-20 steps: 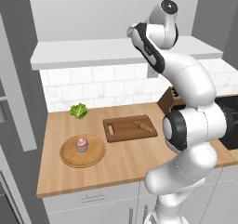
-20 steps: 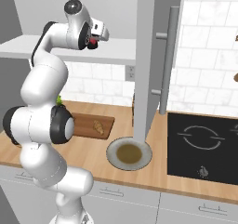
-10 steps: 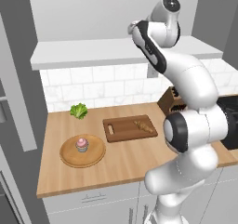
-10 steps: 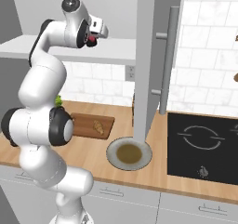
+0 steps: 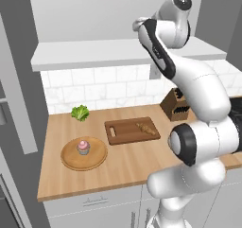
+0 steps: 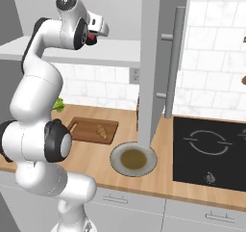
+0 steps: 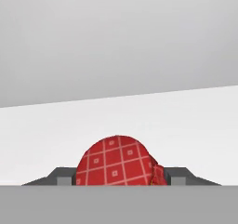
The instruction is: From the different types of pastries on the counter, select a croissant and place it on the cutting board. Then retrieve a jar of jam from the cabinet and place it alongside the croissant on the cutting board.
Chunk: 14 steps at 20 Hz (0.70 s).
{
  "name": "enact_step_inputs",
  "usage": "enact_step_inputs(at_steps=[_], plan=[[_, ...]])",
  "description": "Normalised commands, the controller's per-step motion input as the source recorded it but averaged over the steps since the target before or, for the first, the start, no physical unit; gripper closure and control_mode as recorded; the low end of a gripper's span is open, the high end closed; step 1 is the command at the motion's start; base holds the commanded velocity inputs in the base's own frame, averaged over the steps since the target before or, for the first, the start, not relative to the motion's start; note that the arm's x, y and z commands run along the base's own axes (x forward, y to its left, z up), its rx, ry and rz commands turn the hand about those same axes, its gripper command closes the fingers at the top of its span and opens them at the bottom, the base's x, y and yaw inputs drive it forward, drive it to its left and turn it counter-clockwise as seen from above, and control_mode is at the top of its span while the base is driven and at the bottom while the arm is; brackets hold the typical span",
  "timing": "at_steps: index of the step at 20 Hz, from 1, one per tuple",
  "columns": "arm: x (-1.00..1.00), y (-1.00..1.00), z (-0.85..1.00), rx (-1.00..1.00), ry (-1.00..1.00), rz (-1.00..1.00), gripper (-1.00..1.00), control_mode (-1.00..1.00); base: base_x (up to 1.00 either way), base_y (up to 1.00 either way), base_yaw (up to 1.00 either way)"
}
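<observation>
My gripper point(image 7: 119, 177) is shut on the jar of jam point(image 7: 116, 159), whose red chequered top fills the gap between the fingertips. The hand is high up at the white cabinet point(image 5: 94, 52), with the gripper point(image 6: 92, 35) holding the jar of jam point(image 6: 90, 38) just above the shelf point(image 6: 115, 58). Down on the counter point(image 5: 123, 168) lies the dark cutting board point(image 5: 124, 133), and the croissant point(image 5: 147, 127) rests on its right part. From the other side, the croissant point(image 6: 102, 131) sits on the cutting board point(image 6: 84, 127). A pink cupcake point(image 5: 83, 146) stands apart.
The cupcake sits on a round wooden tray point(image 5: 71, 162). A lettuce point(image 5: 80, 112) and a knife block point(image 5: 177, 106) stand by the tiled wall. A bowl point(image 6: 133, 160) lies right of the board, beside a black hob point(image 6: 211, 154). An open cabinet door point(image 6: 153, 58) hangs close by.
The hand has risen a little at the cabinet with the jar still in its grip. Nothing on the counter has moved.
</observation>
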Motion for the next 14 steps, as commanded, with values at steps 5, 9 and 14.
enact_step_inputs(at_steps=[5,9,14], plan=[[-0.25,0.02,0.0,0.0,0.0,0.0,1.0,-1.0,0.0,0.0,0.0],[-0.36,0.0,0.0,0.01,0.0,0.0,1.0,-1.0,0.0,0.0,0.0],[-0.06,0.0,0.01,0.0,0.0,0.02,1.0,-1.0,0.0,0.0,0.0]])
